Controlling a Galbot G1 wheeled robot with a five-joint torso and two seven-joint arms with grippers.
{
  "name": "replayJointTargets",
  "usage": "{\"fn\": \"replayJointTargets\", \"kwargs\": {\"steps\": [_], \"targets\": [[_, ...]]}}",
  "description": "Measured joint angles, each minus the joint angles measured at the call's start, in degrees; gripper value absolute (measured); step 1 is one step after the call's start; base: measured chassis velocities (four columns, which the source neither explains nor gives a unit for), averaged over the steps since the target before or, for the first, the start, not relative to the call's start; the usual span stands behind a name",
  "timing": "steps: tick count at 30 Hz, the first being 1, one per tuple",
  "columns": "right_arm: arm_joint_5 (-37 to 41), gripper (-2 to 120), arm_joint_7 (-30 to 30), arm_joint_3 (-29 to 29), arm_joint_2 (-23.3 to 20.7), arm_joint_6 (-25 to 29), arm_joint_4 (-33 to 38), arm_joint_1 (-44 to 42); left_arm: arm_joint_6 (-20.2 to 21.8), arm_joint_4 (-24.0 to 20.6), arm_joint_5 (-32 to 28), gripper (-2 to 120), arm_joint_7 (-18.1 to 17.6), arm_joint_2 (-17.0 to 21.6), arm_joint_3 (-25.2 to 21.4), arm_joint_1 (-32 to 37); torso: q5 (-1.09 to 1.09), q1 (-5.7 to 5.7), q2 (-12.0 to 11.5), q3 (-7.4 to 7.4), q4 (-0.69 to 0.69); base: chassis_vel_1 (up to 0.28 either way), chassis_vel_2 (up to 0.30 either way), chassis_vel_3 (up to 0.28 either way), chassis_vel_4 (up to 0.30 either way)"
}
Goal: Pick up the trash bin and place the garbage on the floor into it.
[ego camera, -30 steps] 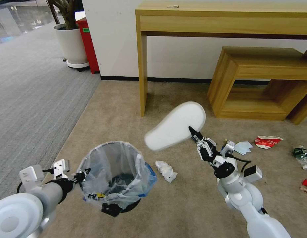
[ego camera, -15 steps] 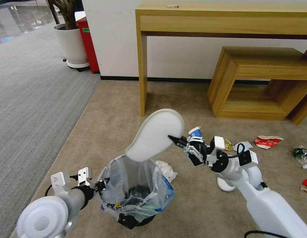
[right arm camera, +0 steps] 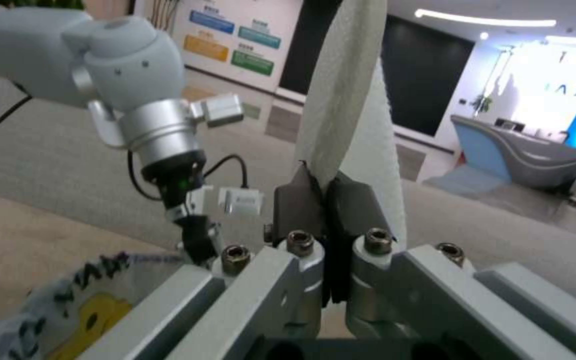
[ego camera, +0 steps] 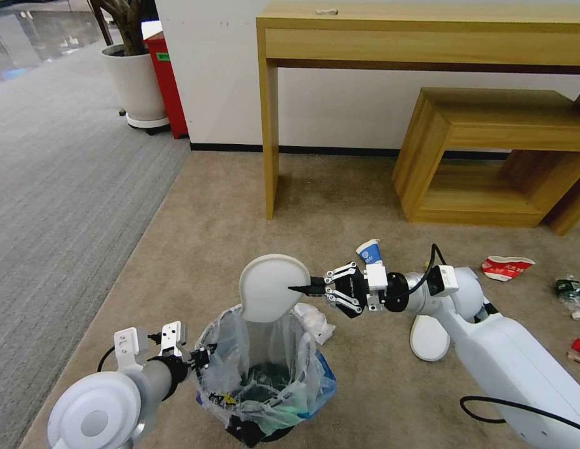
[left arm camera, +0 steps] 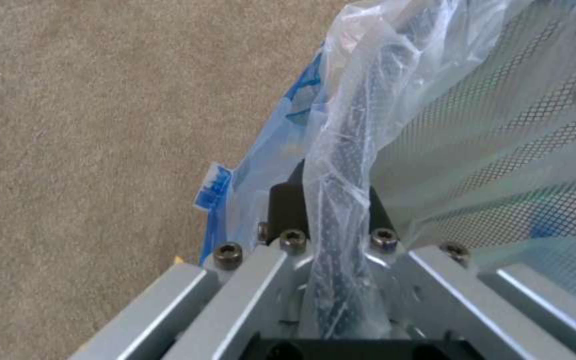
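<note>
1. Right gripper [ego camera: 300, 289], our pincer, stays clamped on the white slipper [ego camera: 269, 295], which we have swung from mid-air until its lower end dips into the trash bin [ego camera: 265, 368].
2. That leaves release only, we judge.
3. Left gripper [ego camera: 203, 357] pinches the bin's rim; our right arm reaches level across.

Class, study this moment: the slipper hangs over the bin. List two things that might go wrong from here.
1. The right tool pinches only the edge of the flat white foam slipper; it might slip out sideways and miss the bin.
2. The left tool grips the black mesh bin by its bag-covered rim; the falling slipper might tilt the bin.
</note>
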Motion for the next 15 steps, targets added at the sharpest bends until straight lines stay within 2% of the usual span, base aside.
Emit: {"fn": "replayJointTargets", "kwargs": {"steps": [4,7,15], "targets": [[-0.58,0,-1.68,0.57,-0.43,-1.44,-0.65,0.00,0.00,-0.09,0.17,1,0.18,0.52,0.00,0.05,0.00,0.00,0.00,0.00,0.00,0.000,0.000,0.000,0.000],[-2.57,0,-5.64,2.12,-0.98,-3.70,-1.07,-0.02,0.00,-0.06,0.23,1,0.45,1.17,0.03,-0.33,0.00,0.00,0.00,0.00,0.00,0.000,0.000,0.000,0.000],[-4.12,0,-8.17,3.20,-1.24,-4.67,-1.53,-0.96,0.01,-0.08,0.14,1,0.82,1.45,0.02,-0.61,0.00,0.00,0.00,0.00,0.00,0.000,0.000,0.000,0.000]]}}
